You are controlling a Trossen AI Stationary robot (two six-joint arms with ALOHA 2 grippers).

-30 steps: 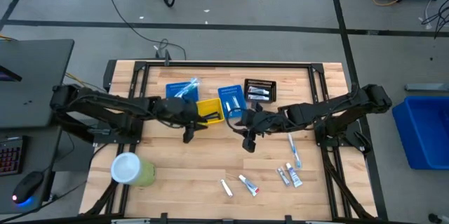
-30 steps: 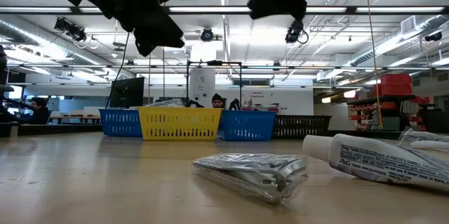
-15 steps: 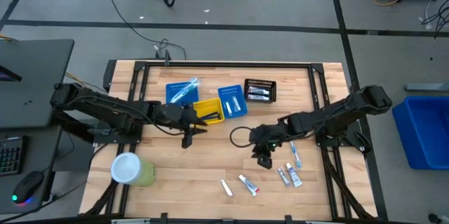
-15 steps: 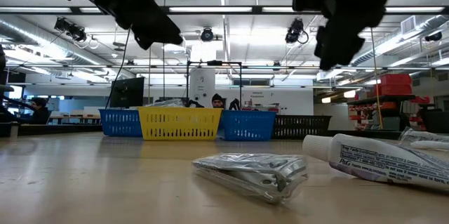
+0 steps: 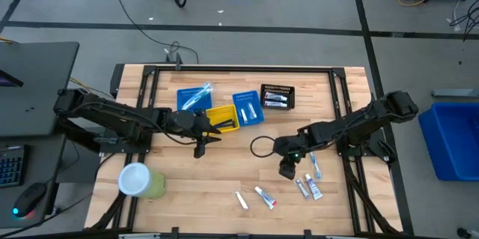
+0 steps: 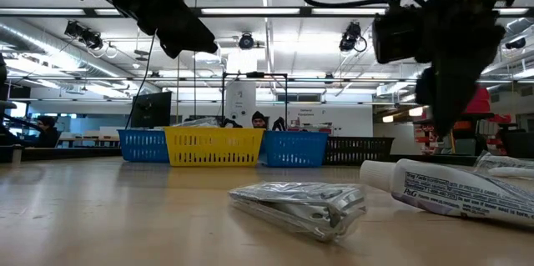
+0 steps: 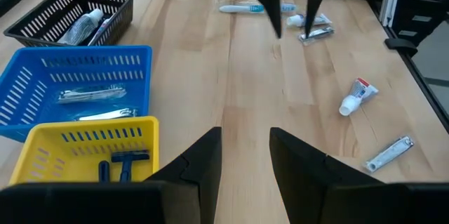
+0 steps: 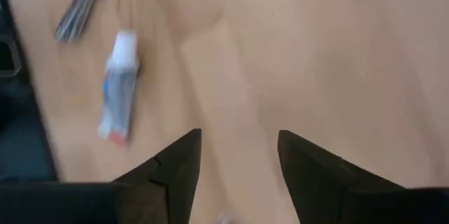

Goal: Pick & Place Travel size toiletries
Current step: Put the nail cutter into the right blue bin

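Two dark arms over a pale wooden slatted table in a lit hall with ceiling lamps.
Sorting looks part done: the blue, yellow and black mesh baskets already hold items, while the small white tubes, toothbrush and packets lie loose near the right edge. The right gripper, fingers parted and empty, hangs beside them, probably to pick. The left gripper, parted too, waits by the baskets.

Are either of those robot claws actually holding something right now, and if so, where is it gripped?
No. The right gripper is open and empty above the bare table, near a small tube. The left gripper is open and empty too, beside the yellow bin.
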